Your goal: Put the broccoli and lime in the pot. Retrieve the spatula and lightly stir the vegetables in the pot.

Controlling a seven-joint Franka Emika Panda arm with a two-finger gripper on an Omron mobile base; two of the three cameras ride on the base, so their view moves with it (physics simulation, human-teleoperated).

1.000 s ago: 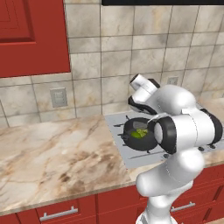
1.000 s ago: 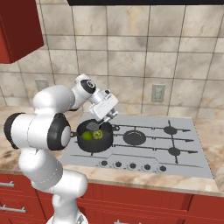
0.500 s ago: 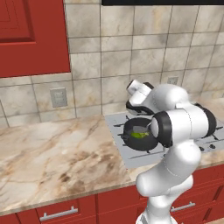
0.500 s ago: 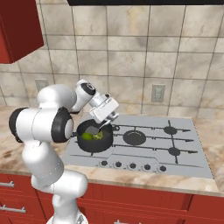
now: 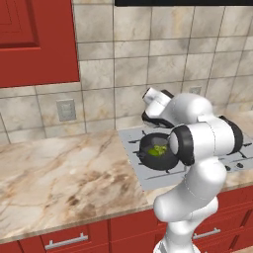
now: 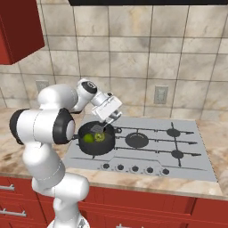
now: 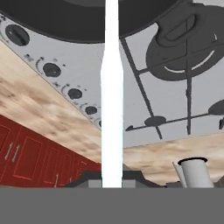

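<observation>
The dark pot (image 6: 95,149) stands on the front left burner of the stove, also seen in the left base view as the pot (image 5: 148,159). Inside it lie the smooth green lime (image 6: 87,138) and the lumpy yellowish broccoli (image 6: 99,137), side by side. My gripper (image 6: 110,119) hangs just above the pot's far right rim, shut on the spatula, whose grey blade (image 6: 97,129) dips into the pot near the vegetables. In the hand view the pale spatula handle (image 7: 111,87) runs straight up from between my fingers toward the pot (image 7: 100,22).
The grey stovetop (image 6: 196,149) stretches right of the pot with more burners (image 6: 137,140) and a row of knobs (image 6: 133,168) along its front. A marble counter (image 5: 59,183) lies left of the stove. Tiled wall behind, red cabinets below.
My elbow has shifted slightly while the hand stays over the pot, still gripping the spatula. The blade has shifted slightly inside the pot. Lime and broccoli stay in it.
</observation>
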